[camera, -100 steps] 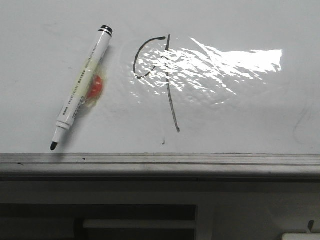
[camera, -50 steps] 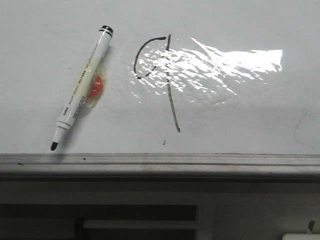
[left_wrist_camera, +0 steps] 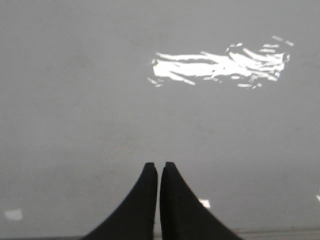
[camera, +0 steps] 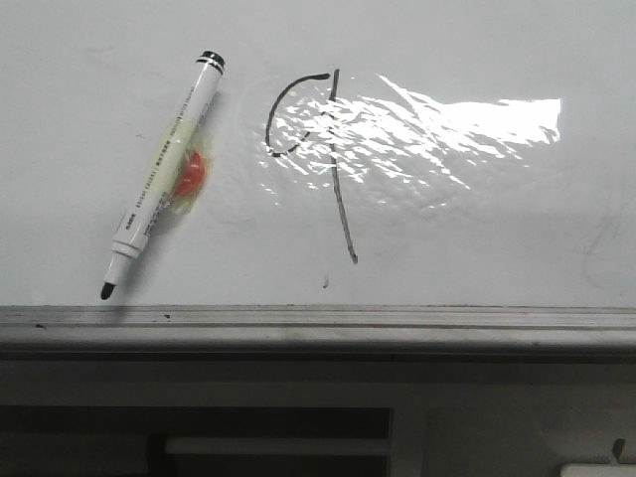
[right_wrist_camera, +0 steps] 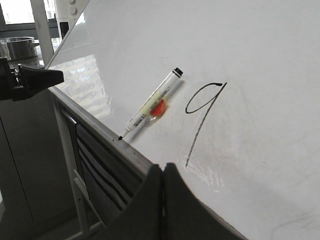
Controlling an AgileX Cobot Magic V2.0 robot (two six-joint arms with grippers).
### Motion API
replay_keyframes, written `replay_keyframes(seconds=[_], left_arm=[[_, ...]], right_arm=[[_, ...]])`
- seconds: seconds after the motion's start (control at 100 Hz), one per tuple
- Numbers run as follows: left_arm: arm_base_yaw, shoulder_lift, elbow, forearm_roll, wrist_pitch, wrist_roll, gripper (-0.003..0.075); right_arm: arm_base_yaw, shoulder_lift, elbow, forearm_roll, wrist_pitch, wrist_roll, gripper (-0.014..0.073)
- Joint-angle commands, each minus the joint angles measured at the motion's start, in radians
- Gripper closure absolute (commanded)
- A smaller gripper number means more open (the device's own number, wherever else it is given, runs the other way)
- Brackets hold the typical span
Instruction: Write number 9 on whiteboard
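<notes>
Ahead of the right gripper [right_wrist_camera: 163, 167], pinched closed on nothing, the number 9 [camera: 316, 149] stands drawn on the whiteboard [camera: 477, 238]. Marker [camera: 159, 179] lies uncapped beside it. Left gripper [left_wrist_camera: 160, 166] likewise closed, empty. Writing looks finished; next, likely retreat only.

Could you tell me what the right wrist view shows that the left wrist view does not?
Only the right wrist view shows the number 9, the uncapped marker lying beside it with a red blob under its barrel, the grey ledge, and the shut right gripper. The dark left gripper also shows there, off past the board's edge. Only the left wrist view shows the left gripper up close, its fingers pressed together over bare board with a glare patch. Both show the whiteboard.
</notes>
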Motion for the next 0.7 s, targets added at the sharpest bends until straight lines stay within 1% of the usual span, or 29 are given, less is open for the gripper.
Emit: replay_keyframes(seconds=[0.0, 0.07, 0.16, 0.69], left_arm=[[0.020, -0.028, 0.018, 0.008, 0.000, -0.001, 0.0741], [0.030, -0.028, 0.020, 0.008, 0.048, -0.001, 0.0741], [0.039, -0.028, 0.020, 0.001, 0.148, -0.001, 0.0741], [0.038, -0.028, 0.018, -0.003, 0.150, -0.001, 0.0741]], right_arm=[[0.000, 0.008, -0.026, -0.015, -0.080, -0.010, 0.0656], [0.000, 0.008, -0.026, -0.015, -0.080, -0.010, 0.0656], [0.000, 0.008, -0.026, -0.015, -0.080, -0.010, 0.0656], [0.000, 0.008, -0.026, -0.015, -0.080, -0.010, 0.0656]])
